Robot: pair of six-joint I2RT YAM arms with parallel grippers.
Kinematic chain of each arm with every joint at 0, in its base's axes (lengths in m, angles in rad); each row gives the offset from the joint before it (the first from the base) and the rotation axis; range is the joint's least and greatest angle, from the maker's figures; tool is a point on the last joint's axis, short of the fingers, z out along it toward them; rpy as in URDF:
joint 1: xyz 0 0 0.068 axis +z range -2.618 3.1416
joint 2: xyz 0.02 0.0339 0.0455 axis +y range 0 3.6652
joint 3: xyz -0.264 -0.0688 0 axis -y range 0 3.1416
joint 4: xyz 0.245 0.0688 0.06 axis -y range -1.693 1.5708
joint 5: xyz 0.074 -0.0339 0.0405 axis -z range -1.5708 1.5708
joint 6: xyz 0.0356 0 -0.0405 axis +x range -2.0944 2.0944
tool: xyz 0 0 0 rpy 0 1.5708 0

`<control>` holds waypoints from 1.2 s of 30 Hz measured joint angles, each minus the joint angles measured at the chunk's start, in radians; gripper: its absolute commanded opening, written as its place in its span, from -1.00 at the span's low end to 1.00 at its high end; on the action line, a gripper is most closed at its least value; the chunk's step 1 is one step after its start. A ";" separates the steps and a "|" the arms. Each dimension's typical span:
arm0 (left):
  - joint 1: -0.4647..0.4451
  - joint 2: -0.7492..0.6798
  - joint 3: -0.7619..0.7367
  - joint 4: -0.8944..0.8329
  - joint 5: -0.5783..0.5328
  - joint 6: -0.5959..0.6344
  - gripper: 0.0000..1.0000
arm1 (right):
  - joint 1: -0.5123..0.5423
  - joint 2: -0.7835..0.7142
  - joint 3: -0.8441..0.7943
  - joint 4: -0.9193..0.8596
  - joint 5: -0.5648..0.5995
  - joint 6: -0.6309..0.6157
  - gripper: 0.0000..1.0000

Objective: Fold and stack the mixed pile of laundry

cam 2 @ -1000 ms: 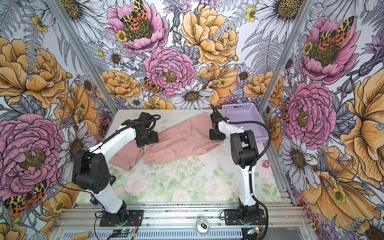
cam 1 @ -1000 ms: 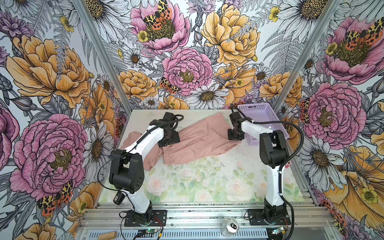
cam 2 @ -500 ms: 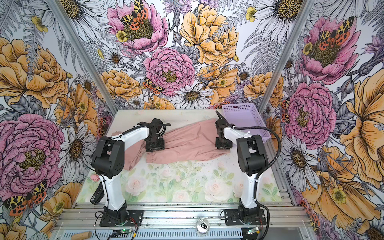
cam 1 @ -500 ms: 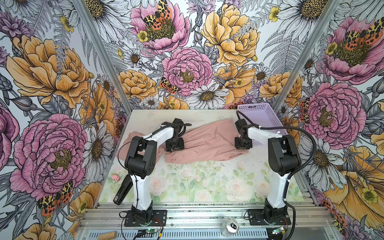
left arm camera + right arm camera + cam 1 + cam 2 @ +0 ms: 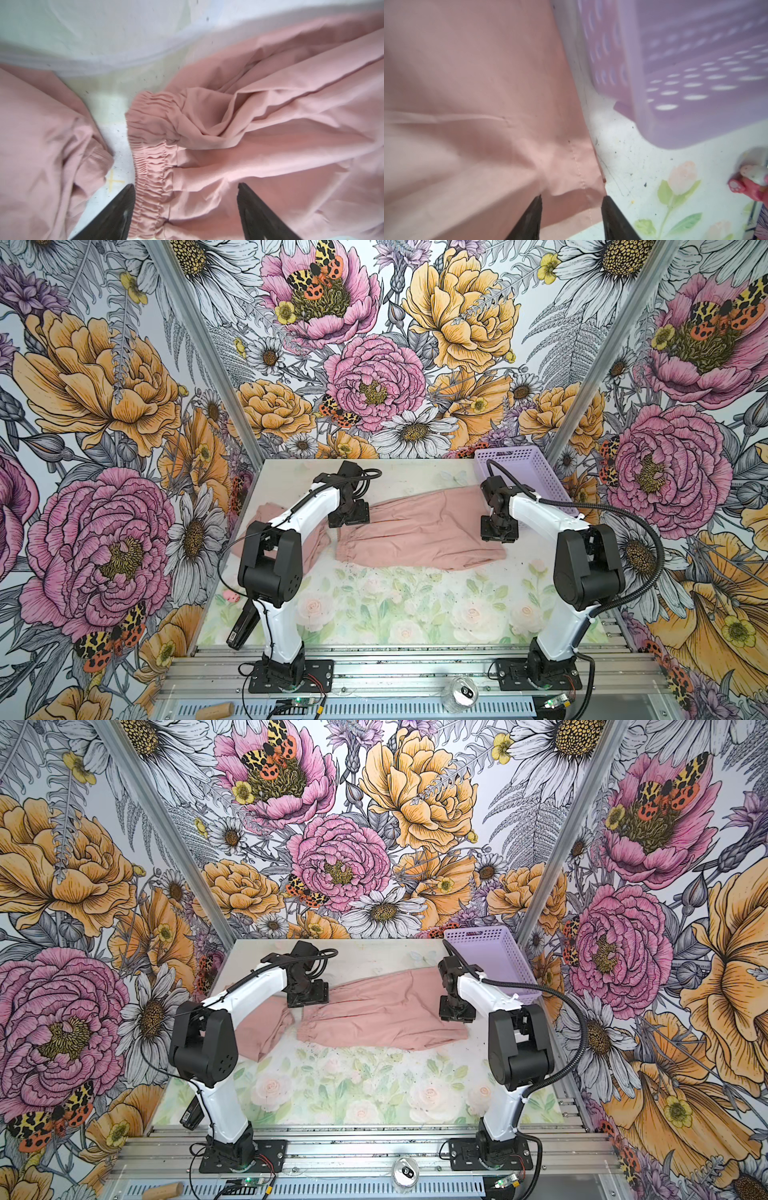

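Spreading the pink elastic-waist shorts (image 5: 419,533) flat on the table (image 5: 415,614), ahead of the first fold.

Left gripper (image 5: 185,209) stands with jaws apart over the gathered waistband (image 5: 149,166); right gripper (image 5: 572,218) likewise parted over the hem, neither pinching cloth. The next move probably calls for closing on both ends and drawing them taut (creases remain near the waistband). Count: two pink garments, the shorts at mid-table and a second garment (image 5: 266,1029) just beside them on the left; one lavender perforated basket (image 5: 523,477); two grippers.
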 measured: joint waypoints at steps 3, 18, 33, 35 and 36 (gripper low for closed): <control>0.009 -0.027 -0.001 0.006 -0.013 -0.002 0.58 | 0.027 -0.001 0.053 0.000 -0.011 0.003 0.05; 0.003 -0.011 -0.171 0.103 -0.077 0.004 0.92 | 0.160 0.097 0.186 -0.002 -0.056 0.011 0.08; 0.021 0.092 -0.204 0.194 -0.056 -0.009 0.55 | 0.163 0.098 0.186 -0.002 -0.060 0.019 0.09; 0.036 0.092 -0.219 0.214 -0.037 -0.014 0.52 | 0.163 0.098 0.186 -0.002 -0.060 0.019 0.09; 0.045 0.092 -0.227 0.225 -0.025 -0.016 0.49 | 0.163 0.098 0.186 -0.002 -0.060 0.019 0.09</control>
